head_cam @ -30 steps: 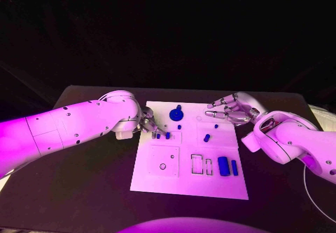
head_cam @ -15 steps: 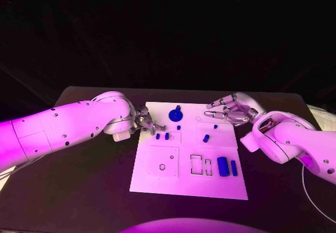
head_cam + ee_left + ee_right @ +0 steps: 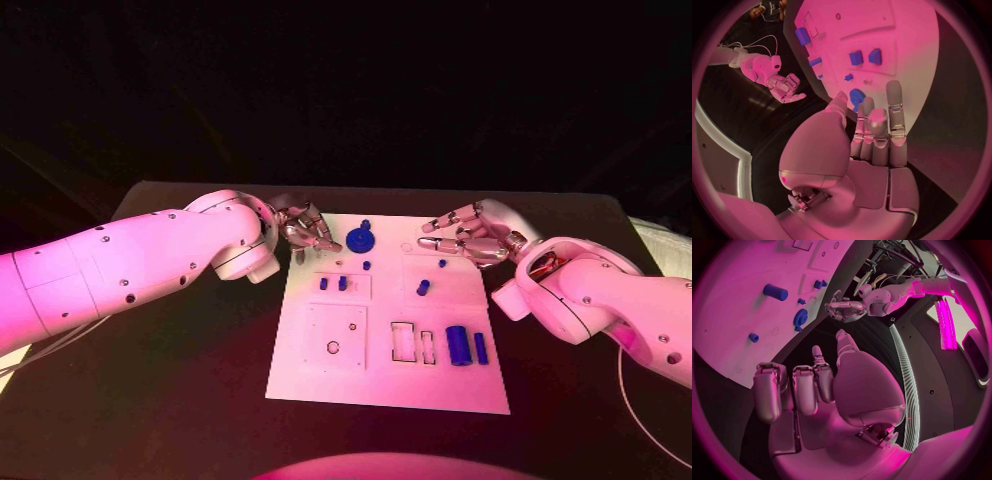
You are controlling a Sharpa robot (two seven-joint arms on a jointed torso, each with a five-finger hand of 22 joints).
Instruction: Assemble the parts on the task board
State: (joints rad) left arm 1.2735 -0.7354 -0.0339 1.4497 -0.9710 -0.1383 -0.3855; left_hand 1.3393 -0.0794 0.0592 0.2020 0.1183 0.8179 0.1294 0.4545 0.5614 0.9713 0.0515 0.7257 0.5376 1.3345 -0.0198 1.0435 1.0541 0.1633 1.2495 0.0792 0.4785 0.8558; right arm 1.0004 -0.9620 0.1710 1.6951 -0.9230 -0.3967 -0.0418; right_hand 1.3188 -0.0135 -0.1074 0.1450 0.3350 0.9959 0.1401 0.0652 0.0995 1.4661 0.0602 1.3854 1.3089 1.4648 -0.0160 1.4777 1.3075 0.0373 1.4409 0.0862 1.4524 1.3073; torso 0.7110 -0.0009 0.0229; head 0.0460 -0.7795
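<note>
Hands both empty, fingers loosely spread: left hand now moved sideways off the small blue pieces toward upper left of the task board, away from where it hovered a second ago; right hand shifted slightly inward at board's upper right edge, grasping nothing. Parts unchanged on the white board in frame centre: blue gear top centre, blue peg mid right, large blue block lower right. Probably between steps, left hand done near the two pieces and repositioning, most assembly still open.
</note>
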